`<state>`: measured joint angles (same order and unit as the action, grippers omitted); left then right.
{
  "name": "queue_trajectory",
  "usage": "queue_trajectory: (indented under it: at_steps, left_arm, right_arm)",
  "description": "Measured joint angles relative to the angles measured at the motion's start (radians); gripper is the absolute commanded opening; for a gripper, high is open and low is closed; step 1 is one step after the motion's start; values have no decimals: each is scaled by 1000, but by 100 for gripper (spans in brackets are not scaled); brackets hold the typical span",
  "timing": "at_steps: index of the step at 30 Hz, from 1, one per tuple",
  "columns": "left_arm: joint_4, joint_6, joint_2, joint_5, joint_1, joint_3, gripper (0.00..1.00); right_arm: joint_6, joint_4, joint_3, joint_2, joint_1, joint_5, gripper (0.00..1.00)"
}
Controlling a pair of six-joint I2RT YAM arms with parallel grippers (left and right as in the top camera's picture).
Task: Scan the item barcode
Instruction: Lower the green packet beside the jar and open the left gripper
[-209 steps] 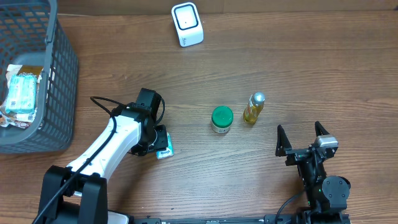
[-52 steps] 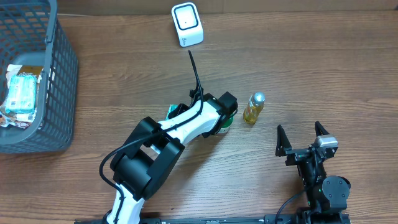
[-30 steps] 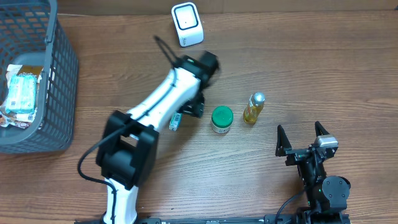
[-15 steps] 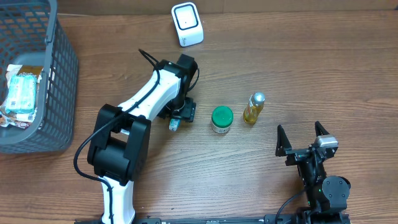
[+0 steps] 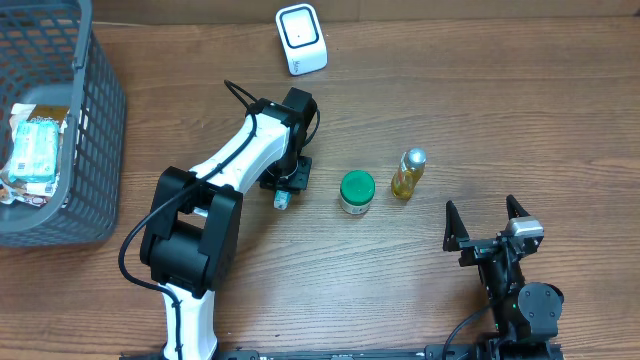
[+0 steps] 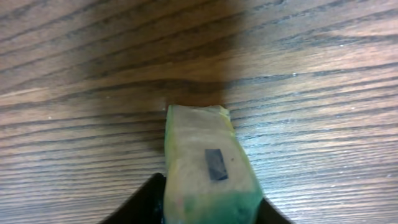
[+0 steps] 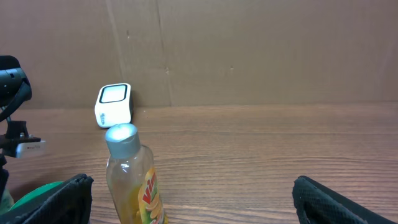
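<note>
Left gripper pinches a soft, yellowish-green packet on the grainy wooden table; its lower end is cut off; right gripper gapes.

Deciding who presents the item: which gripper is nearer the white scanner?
Left. The left gripper, a packet between its fingers, is mid-table just in front of the scanner; the right gripper sits at the near edge, well off to its right.

A mock shop checkout on a wooden table: grey shopping basket, white barcode scanner, cardboard backdrop.
</note>
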<state>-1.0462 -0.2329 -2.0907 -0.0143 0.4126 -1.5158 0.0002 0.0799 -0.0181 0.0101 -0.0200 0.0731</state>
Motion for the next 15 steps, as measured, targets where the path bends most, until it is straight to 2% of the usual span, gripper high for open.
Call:
queue_trajectory:
  at_steps: [1, 3, 7, 15]
  left_arm:
    - [0, -2, 0, 5, 0, 0, 50]
    - [0, 1, 0, 18, 0, 0, 50]
    - [0, -8, 0, 43, 0, 0, 35]
    - [19, -50, 0, 94, 13, 0, 30]
  right_arm:
    - [0, 0, 0, 0, 0, 1, 100]
    - [0, 0, 0, 0, 0, 0, 100]
    - [0, 0, 0, 0, 0, 1, 100]
    - [0, 0, 0, 0, 0, 1, 100]
